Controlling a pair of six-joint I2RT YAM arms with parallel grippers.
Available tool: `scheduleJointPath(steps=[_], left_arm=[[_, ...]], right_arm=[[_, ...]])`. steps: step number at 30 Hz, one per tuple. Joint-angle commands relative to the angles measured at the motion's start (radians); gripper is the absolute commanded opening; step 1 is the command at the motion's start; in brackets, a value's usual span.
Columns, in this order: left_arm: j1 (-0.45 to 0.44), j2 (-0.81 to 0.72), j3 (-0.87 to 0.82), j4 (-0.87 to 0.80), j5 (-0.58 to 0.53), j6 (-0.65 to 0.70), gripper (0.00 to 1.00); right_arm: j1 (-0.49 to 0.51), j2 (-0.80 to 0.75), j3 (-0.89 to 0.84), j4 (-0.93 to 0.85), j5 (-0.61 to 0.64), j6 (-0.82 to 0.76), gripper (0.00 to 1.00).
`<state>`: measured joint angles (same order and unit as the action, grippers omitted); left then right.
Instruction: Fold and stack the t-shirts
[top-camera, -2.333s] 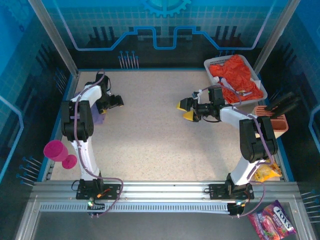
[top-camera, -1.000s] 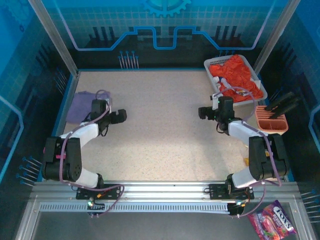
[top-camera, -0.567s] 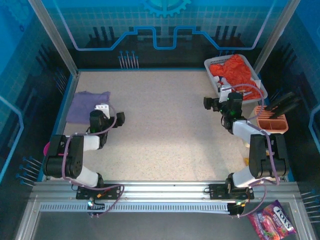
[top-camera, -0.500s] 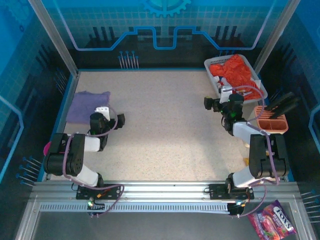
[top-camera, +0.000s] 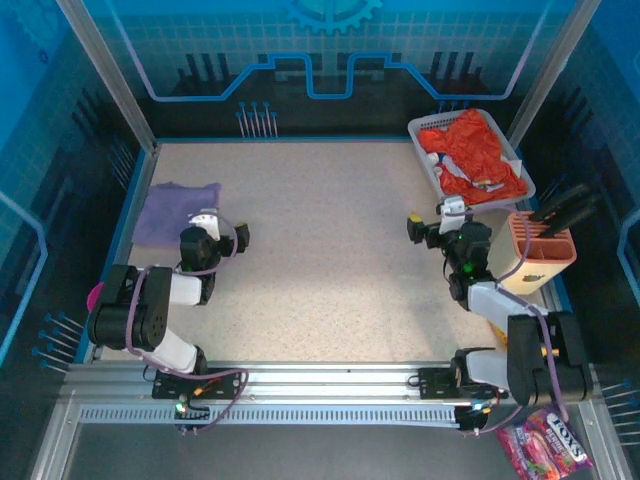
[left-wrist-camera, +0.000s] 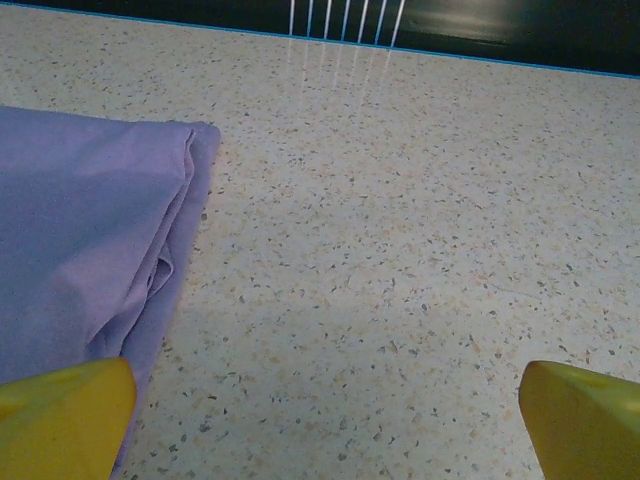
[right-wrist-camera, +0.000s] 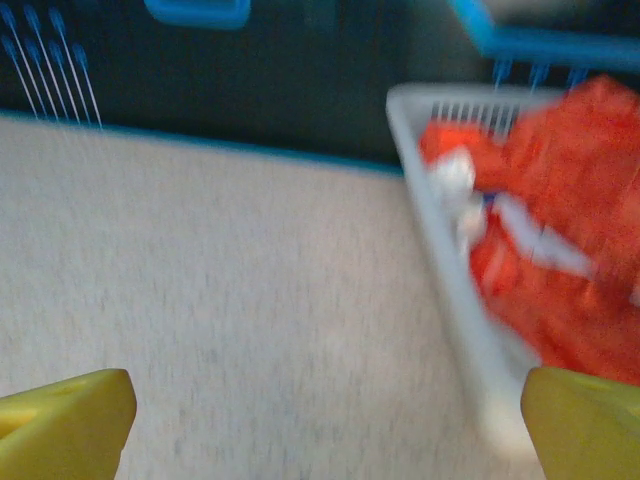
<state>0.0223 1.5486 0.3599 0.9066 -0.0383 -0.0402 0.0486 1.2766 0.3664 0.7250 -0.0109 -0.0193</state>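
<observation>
Lying folded flat at the far left of the speckled beige desk (top-camera: 330, 260), the lavender-purple cloth t-shirt (top-camera: 178, 210) has the left hand (top-camera: 240, 234) just beside its near right corner. That hand sits low over the desk, its yellow fingers (left-wrist-camera: 60, 415) spread wide and empty. The bright orange-red cloth t-shirt (top-camera: 478, 150) is crumpled inside the white slatted plastic basket (top-camera: 428, 160) at the far right corner. The right hand (top-camera: 413, 224) is near the basket's near left side, over bare desk, its jaws wide apart and holding nothing; its wrist view is blurred.
</observation>
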Motion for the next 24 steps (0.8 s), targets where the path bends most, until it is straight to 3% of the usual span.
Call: scheduleJointPath(steps=[1,5,6,11,24], left_arm=[[-0.004,0.005,0.027,0.006,0.038,0.036,0.99],[-0.005,0.005,0.027,0.005,0.039,0.036,0.99],[-0.004,0.004,0.027,0.007,0.038,0.036,0.99],[-0.004,0.004,0.027,0.007,0.038,0.036,0.99],[-0.005,0.005,0.027,0.007,0.038,0.036,0.99]], right_arm=[[-0.010,0.083,-0.010,0.077,0.026,0.021,1.00],[-0.010,0.279,-0.004,0.273,0.057,0.038,1.00],[-0.008,0.237,0.020,0.140,0.056,0.034,1.00],[0.005,0.261,0.008,0.209,0.068,0.019,1.00],[0.015,0.263,0.036,0.153,0.059,0.003,1.00]])
